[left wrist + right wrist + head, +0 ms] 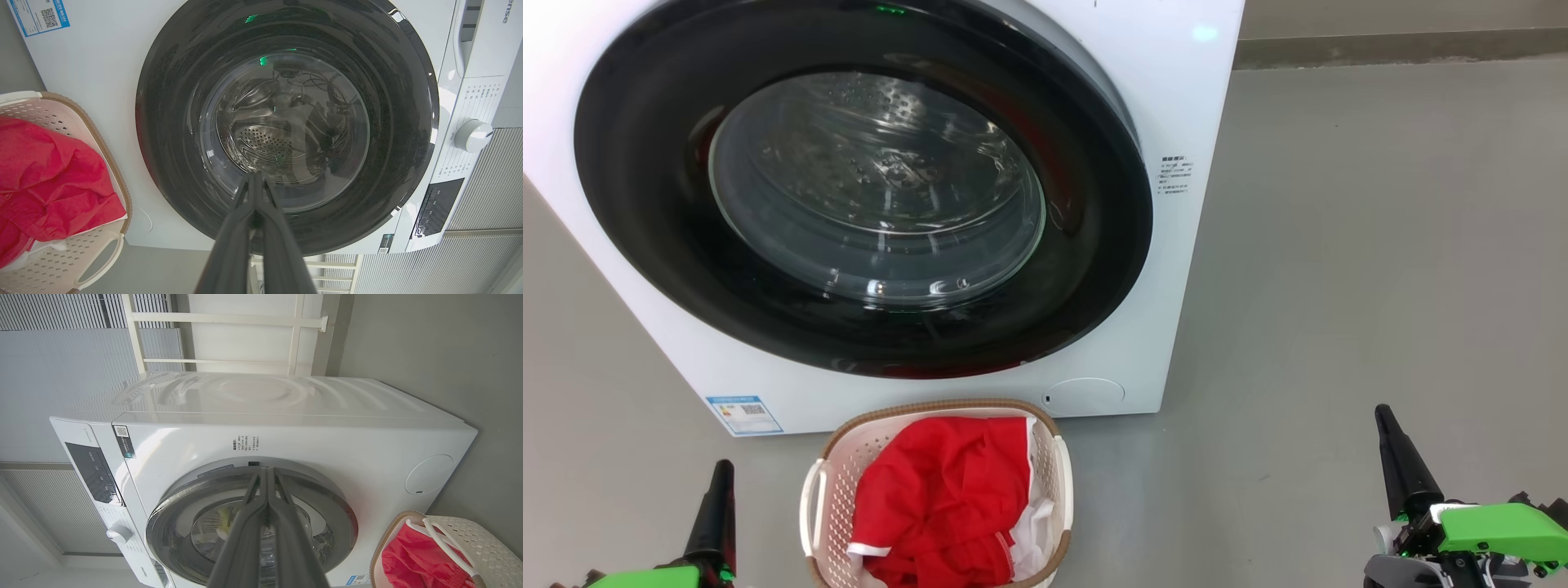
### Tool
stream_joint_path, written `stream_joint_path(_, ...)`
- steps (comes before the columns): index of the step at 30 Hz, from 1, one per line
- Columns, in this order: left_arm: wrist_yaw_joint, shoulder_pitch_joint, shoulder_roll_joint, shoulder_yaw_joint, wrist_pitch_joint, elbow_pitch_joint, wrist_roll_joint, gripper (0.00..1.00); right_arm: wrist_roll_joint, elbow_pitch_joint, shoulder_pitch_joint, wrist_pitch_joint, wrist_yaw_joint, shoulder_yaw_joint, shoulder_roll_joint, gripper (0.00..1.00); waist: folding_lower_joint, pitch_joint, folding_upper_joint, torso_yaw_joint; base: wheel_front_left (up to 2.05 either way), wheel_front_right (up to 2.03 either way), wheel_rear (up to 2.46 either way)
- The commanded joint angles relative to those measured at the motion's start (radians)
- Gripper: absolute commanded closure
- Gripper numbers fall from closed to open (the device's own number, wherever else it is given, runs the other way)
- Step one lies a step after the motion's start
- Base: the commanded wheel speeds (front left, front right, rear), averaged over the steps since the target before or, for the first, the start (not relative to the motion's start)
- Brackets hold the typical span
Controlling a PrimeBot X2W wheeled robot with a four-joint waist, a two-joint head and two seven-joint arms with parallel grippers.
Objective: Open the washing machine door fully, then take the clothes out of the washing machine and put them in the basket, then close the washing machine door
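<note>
The white washing machine stands ahead with its round black door lying flat against the front, glass bowl in the middle. On the floor in front sits the cream basket with the red clothes bunched inside. My left gripper is low at the left of the basket, shut, nothing in it. My right gripper is low at the far right, also shut and empty. The left wrist view faces the door; its fingers are pressed together. The right wrist view shows the machine and basket.
Grey floor spreads wide to the right of the machine. A blue label marks the machine's lower left corner. A round service flap sits at its lower right. The control panel and knob appear in the left wrist view.
</note>
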State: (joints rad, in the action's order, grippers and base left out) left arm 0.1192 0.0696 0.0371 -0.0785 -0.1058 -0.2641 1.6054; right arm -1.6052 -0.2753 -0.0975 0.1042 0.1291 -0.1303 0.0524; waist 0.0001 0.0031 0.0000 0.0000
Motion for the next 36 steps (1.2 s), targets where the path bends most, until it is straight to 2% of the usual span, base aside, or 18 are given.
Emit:
stream_joint_path(1, 0.012, 0.038, 0.014, -0.034, -0.007, 0.019, 0.004, 1.00, -0.008, 0.031, -0.010, 0.005, 0.002, 0.022, 0.002, 1.00, 0.0000, 0.000, 0.0000, 0.000, 0.00, 0.00, 0.00)
stream_joint_path(36, 0.012, 0.039, 0.014, -0.035, -0.008, 0.019, 0.003, 1.00, -0.005, 0.031, -0.010, 0.007, 0.002, 0.019, 0.000, 1.00, 0.0000, 0.000, 0.0000, 0.000, 0.00, 0.00, 0.00)
